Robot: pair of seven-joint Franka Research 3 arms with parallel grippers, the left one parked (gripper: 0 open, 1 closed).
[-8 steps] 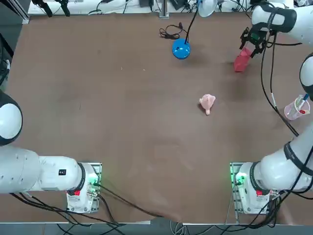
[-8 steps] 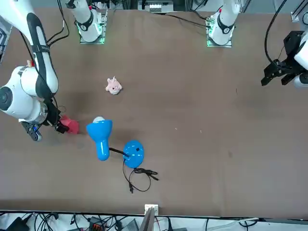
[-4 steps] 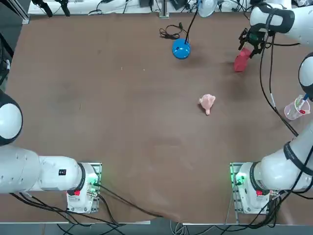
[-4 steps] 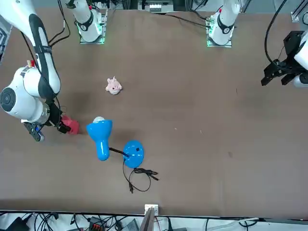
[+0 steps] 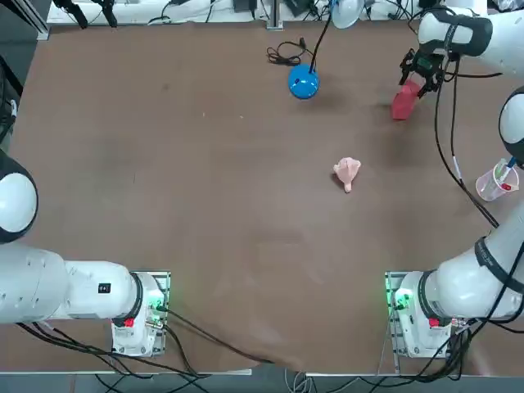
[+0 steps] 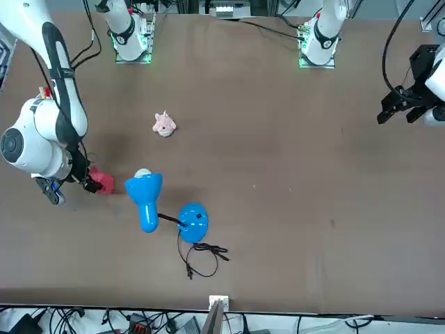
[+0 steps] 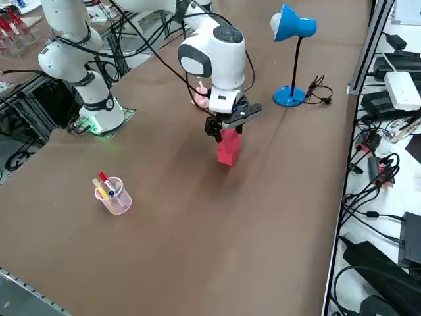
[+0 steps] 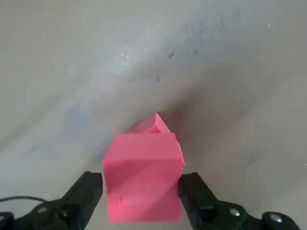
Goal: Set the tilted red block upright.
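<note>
Red block [image 8: 144,182] between open fingers [image 8: 194,191] of right hand [image 8: 141,184].

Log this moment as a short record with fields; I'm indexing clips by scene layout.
right gripper: at the red block, fingers open, one on either side
grip: cannot tell whether either finger touches the block
red block: on the table, right gripper above it
pink toy: on the table, nearer the arms' bases than the block
blue lamp: standing, its cord coiled beside its base
cup: pale pink, holding pens
</note>
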